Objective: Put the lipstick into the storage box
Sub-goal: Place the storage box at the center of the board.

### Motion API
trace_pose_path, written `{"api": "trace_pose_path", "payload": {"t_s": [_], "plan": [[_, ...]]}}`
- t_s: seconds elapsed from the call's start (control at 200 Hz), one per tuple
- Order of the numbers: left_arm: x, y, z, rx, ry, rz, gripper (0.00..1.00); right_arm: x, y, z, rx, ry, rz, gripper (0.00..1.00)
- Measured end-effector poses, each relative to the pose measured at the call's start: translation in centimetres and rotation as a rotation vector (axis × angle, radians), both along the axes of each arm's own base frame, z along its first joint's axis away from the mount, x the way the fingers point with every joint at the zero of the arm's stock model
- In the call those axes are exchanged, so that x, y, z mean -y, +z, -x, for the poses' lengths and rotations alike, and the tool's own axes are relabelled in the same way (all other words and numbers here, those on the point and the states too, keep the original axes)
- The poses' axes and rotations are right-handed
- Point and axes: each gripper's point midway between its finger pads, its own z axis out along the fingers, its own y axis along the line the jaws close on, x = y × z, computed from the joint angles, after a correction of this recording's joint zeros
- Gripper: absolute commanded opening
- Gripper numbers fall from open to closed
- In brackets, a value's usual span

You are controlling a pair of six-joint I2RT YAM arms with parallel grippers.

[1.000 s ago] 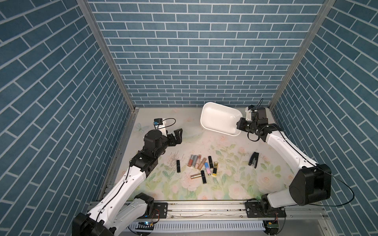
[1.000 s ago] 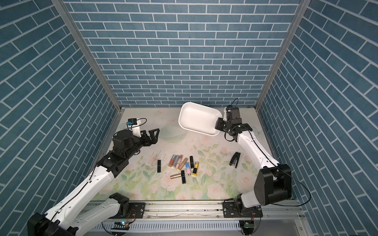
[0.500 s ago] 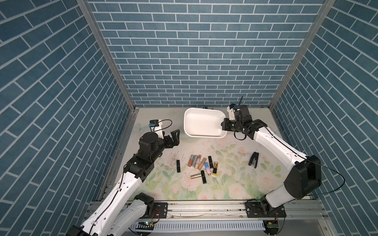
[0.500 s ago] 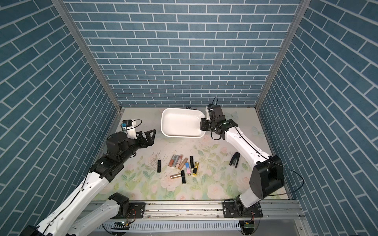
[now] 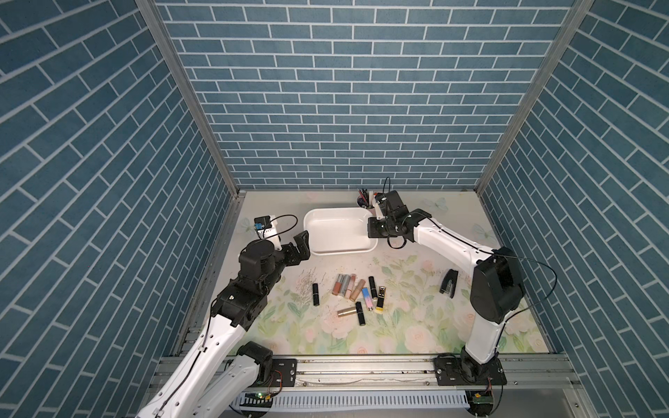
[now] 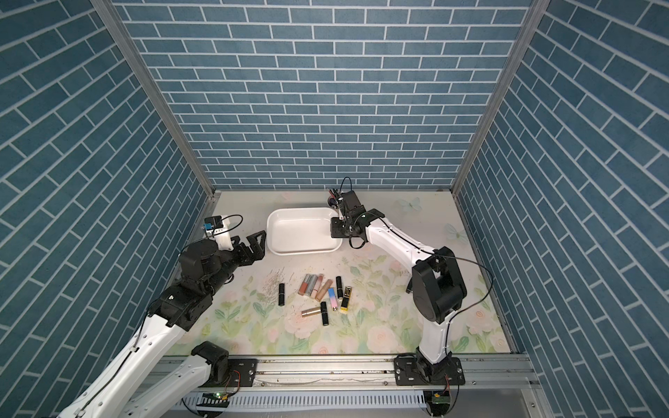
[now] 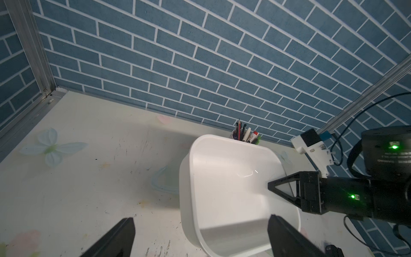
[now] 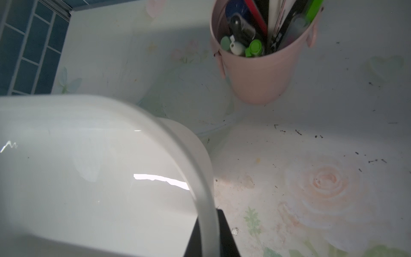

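My right claw was pressed tight on the rim of the storage box, at the box's right short end. The right wrist view showed the white rim squeezed between my two black fingers. The box looked flat and low, but I could not tell if its bottom sat on the worktop. It was empty. The pink pen cup stood just behind the box's right end.

My left claw was spread wide and held nothing. It hung just beside the box's left short end, pointing at it.

The lipsticks lay in a bunch on the worktop, on the near side of the box, toward my base and apart from it. Most lay with their long side pointing at the box. A gold lipstick lay crosswise. One black lipstick lay a bit away from the bunch, out from the box's left end, and it pointed at the box too.

I thought the left claw should do the picking, since it was free and the black lipstick lay on its side. It would have to turn away from the box, go down, and put its fingers across the lipstick's thin side.
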Motion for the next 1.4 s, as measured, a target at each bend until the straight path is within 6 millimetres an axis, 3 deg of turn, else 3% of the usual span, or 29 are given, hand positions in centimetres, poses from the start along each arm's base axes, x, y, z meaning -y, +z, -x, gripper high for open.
{"api": "trace_pose_path", "payload": {"t_s": [0.235, 0.685, 1.03, 1.155, 1.4], "plan": [[0.1, -1.1, -0.2, -0.025, 0.001, -0.011, 1.0, -0.6, -3.6, -0.1, -0.051, -0.001, 0.056, 0.0], [0.6, -4.2, -0.7, -0.094, -0.016, -0.034, 1.0, 0.1, -7.1, -0.4, -0.101, -0.049, 0.111, 0.0], [1.0, -6.6, -0.9, -0.144, -0.028, -0.046, 1.0, 1.7, -9.1, 0.2, -0.144, -0.099, 0.145, 0.0], [1.1, -6.8, -1.0, -0.146, -0.035, -0.043, 1.0, 2.4, -10.2, 0.7, -0.171, -0.118, 0.158, 0.0], [1.3, -6.6, -1.0, -0.138, -0.039, -0.033, 1.0, 2.6, -10.2, 0.9, -0.173, -0.139, 0.141, 0.0]]}}
